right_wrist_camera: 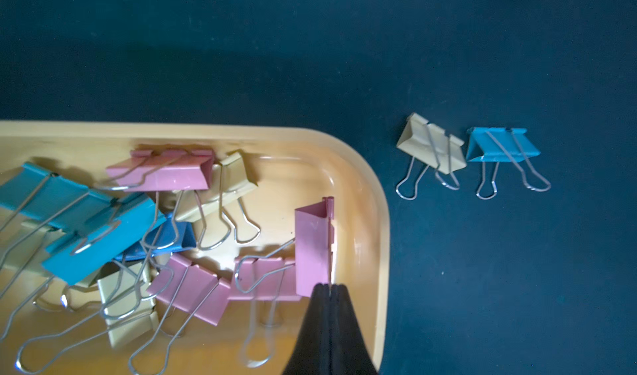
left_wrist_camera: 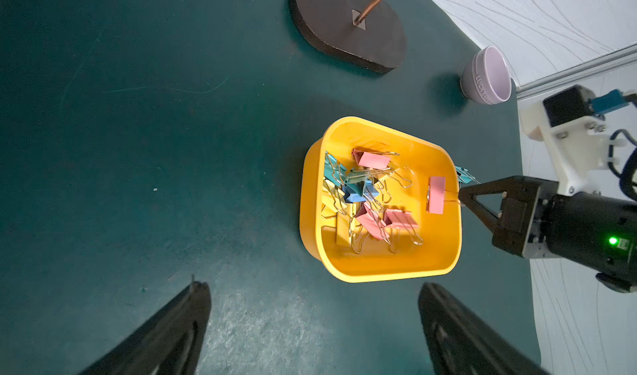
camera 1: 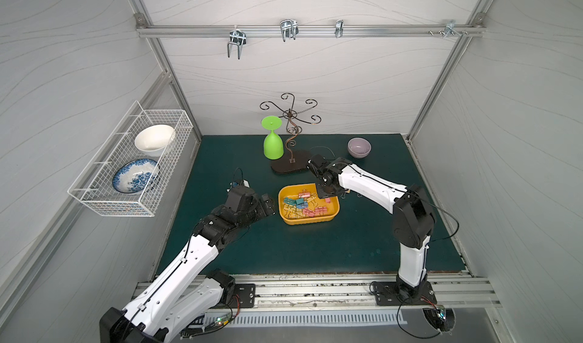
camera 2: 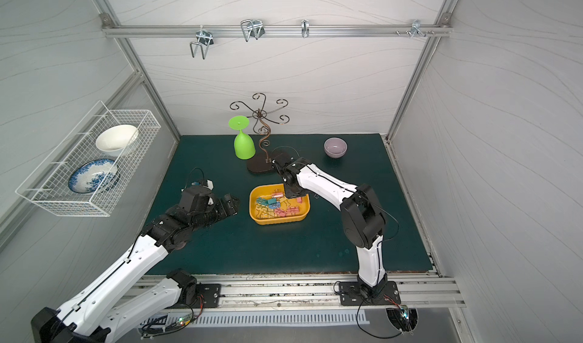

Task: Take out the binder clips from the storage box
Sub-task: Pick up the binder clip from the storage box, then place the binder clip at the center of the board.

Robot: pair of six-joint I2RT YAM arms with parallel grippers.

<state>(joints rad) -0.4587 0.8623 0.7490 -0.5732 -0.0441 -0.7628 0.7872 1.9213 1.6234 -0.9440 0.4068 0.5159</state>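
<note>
The yellow-orange storage box [camera 1: 335, 212] [camera 2: 254, 206] [left_wrist_camera: 381, 270] sits mid-mat with several pink, blue and yellow binder clips [camera 1: 298, 203] [left_wrist_camera: 362, 197] [right_wrist_camera: 138, 218] heaped inside. My right gripper [camera 1: 328, 196] [left_wrist_camera: 460, 195] [right_wrist_camera: 330, 287] reaches over the box's right end, shut on the thin wire handle of a pink clip [left_wrist_camera: 436, 195] [right_wrist_camera: 312, 249] that stands on edge by the wall. A yellow clip [right_wrist_camera: 431, 145] and a blue clip [right_wrist_camera: 501, 144] lie on the mat outside the box. My left gripper [camera 1: 268, 204] [left_wrist_camera: 313, 285] hovers left of the box, open and holding nothing.
A dark oval stand base [camera 1: 290, 164] with a curled wire tree and an upturned green goblet [camera 1: 273, 142] stand behind the box. A lilac bowl [camera 1: 359, 147] sits at the back right. A white wire basket [camera 1: 132, 161] with two dishes hangs on the left wall.
</note>
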